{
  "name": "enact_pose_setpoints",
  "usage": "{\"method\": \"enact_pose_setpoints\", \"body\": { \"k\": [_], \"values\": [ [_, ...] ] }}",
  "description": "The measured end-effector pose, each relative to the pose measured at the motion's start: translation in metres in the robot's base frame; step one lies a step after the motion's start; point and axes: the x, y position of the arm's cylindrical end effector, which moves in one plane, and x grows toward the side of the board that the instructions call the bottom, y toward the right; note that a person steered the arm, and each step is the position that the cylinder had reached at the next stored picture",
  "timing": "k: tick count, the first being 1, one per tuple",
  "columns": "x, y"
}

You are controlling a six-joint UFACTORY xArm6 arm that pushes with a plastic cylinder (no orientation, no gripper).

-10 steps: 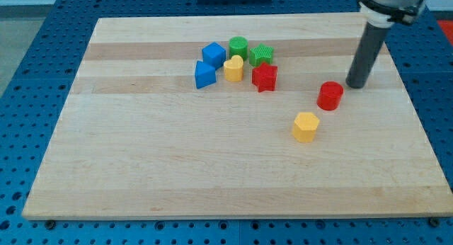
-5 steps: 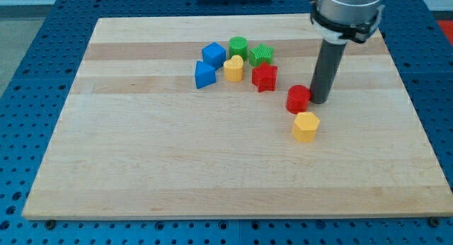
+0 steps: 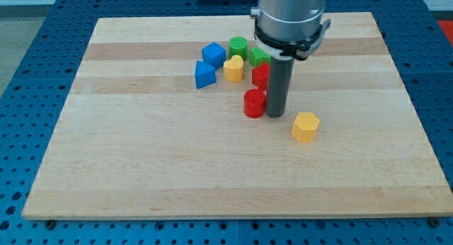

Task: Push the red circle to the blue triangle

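In the camera view you see my tip (image 3: pixel 274 115) touching the red circle (image 3: pixel 254 103) on its right side; there is no pincer, only the rod. The red circle lies on the bench (image 3: pixel 141 167), well right and below the blue triangle (image 3: pixel 204 76).

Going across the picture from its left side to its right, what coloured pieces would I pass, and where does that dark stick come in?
blue triangle → blue cube → yellow heart → red circle → my tip, touching the red circle's right side → yellow hexagon. The green blocks and red star overlap these, so I skip them.
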Motion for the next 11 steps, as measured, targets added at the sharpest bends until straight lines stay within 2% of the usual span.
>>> {"method": "enact_pose_setpoints", "body": {
  "k": [3,9,11],
  "values": [
    [0.0,-0.05],
    [-0.003,-0.102],
    [-0.005,-0.103]
  ]
}}
